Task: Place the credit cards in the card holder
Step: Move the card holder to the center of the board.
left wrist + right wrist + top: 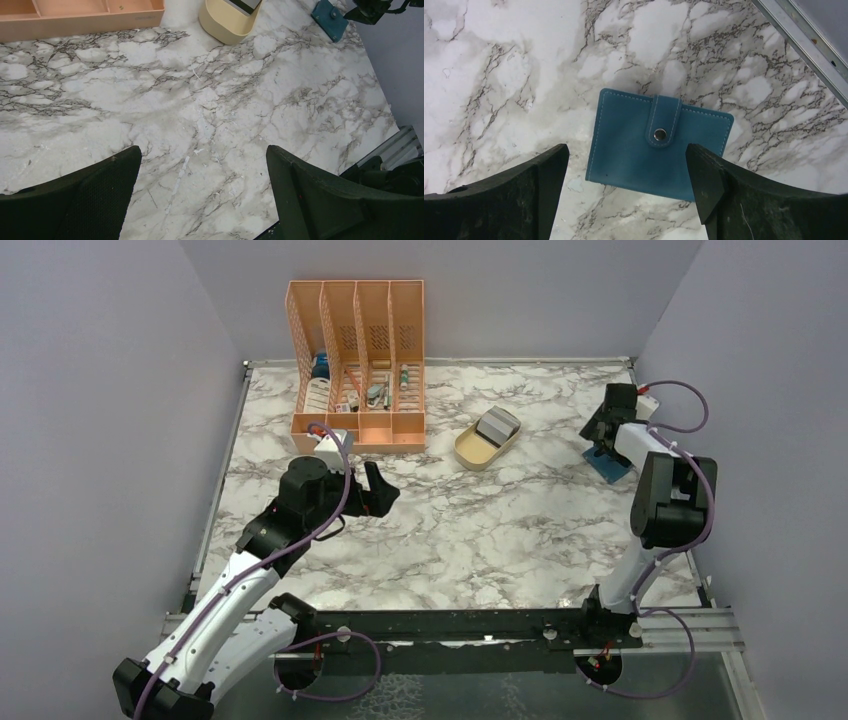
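While the right tool (625,150) hangs straight over the card holder (624,135) near the right edge of the counter (499,75), its jaws stand fully apart and grip nothing. The one holder lies flat and snapped shut, its long axis running finger to finger, slightly tilted. The right arm is plainly the nearer. The left tool (202,150), equally wide and empty, is over mid-counter, well apart from the holder. The credit cards (497,425) sit stacked in one beige tray (470,450); their number cannot be told.
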Controlling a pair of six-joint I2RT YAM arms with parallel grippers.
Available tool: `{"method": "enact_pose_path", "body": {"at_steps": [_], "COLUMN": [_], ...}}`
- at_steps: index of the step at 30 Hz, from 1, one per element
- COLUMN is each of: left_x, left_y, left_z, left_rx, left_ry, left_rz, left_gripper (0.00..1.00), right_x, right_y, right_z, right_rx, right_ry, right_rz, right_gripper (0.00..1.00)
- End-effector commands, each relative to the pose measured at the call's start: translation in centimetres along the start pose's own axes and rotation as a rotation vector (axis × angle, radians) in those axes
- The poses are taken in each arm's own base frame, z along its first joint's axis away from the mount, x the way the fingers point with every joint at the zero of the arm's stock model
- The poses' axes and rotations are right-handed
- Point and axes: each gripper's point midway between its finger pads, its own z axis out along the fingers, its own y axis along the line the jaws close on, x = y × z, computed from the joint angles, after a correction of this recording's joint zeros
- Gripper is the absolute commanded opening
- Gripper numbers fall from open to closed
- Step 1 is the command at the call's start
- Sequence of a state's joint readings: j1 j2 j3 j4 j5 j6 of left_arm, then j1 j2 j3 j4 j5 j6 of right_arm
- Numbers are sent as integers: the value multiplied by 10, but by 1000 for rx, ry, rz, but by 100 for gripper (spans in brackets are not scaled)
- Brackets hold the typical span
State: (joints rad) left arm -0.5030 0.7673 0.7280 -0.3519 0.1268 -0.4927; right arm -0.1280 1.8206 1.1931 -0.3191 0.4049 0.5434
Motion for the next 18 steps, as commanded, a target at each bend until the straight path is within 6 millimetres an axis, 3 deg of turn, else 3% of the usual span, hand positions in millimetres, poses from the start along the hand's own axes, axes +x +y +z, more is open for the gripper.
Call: {"method": "enact_pose_path", "body": {"at_steps": [1,7,15,18], "left_x": [0,0,2,2], "left_y": [5,5,5,6], "left_z": [0,0,1,1], "left_rx": [-20,-18,-19,-23], "left_ry": [-14,-13,-4,-5], "left_rz": [-9,-3,-1,3], "left_gripper": [99,99,99,99], "right_x": [-17,-16,-31,-24], "right_y": [11,6,7,8], "right_z": [4,20,41,52], "right_rx": [-25,10,5,-6], "right_ry": [-20,-12,-33,3], "right_rz": [-2,-37,-112,-142], "right_gripper": [90,91,93,93]}}
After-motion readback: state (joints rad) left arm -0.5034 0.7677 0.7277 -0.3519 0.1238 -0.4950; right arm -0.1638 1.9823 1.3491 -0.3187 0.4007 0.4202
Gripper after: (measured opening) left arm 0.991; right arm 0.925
